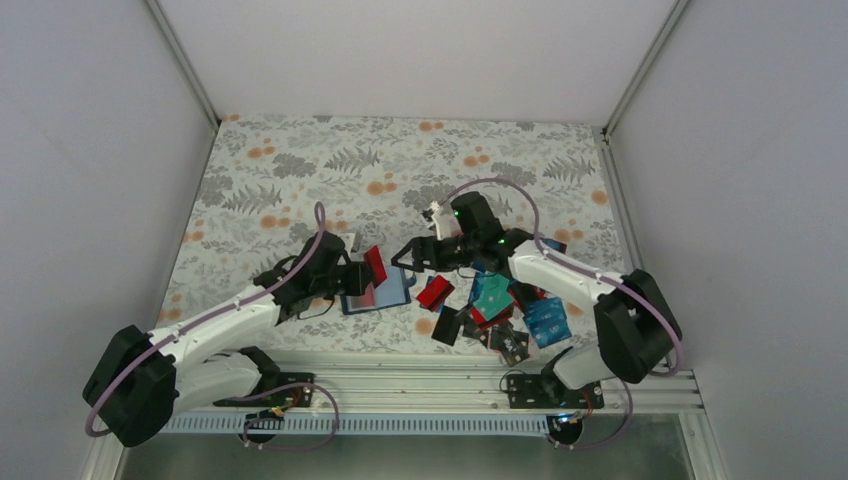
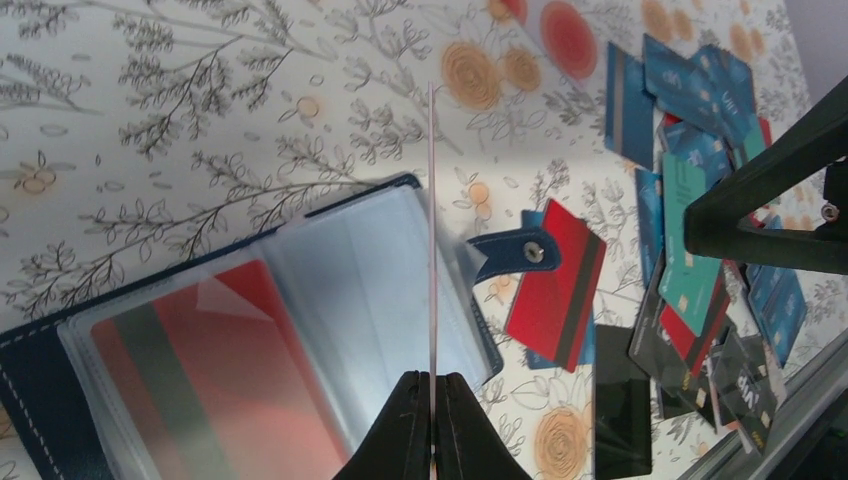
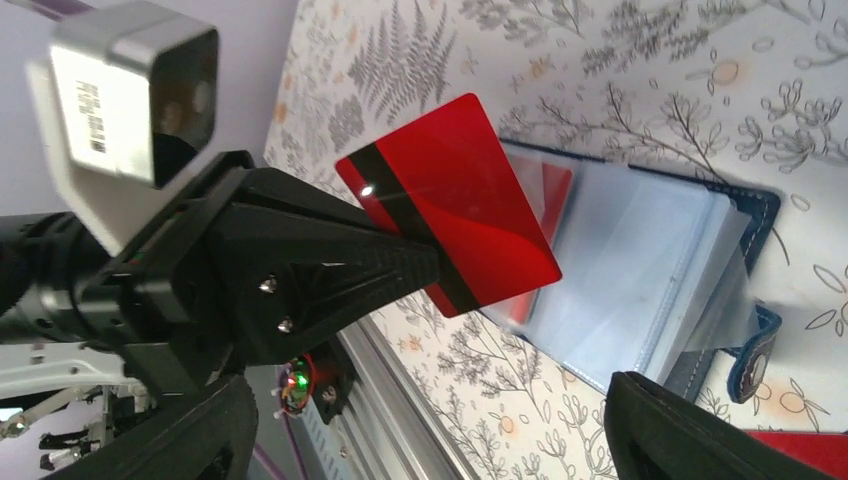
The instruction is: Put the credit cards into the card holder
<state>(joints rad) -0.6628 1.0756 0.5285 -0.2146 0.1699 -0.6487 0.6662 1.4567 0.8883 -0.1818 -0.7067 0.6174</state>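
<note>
The left jaws are clamped on the held red card (image 3: 450, 200) by its striped edge, so it stands on edge just above the open card holder (image 2: 30, 390). The holder lies flat on the counter (image 1: 300, 160) with its clear sleeves loose.

To do this well, I judge the card's free edge should tip down into the mouth of an empty sleeve, not the one that already shows the stored red card (image 2: 190, 370). It should then slide in straight, since the floppy sleeves may buckle unless steadied.

The right jaws stand wide apart and empty, just beside the holder's clasp tab (image 2: 515, 250). The remaining credit cards (image 1: 500, 310) lie heaped beyond that tab.

The left arm (image 1: 220, 325) stretches low toward the holder. The right arm (image 1: 560, 275) bends over the heap, its wrist turned toward the holder.
</note>
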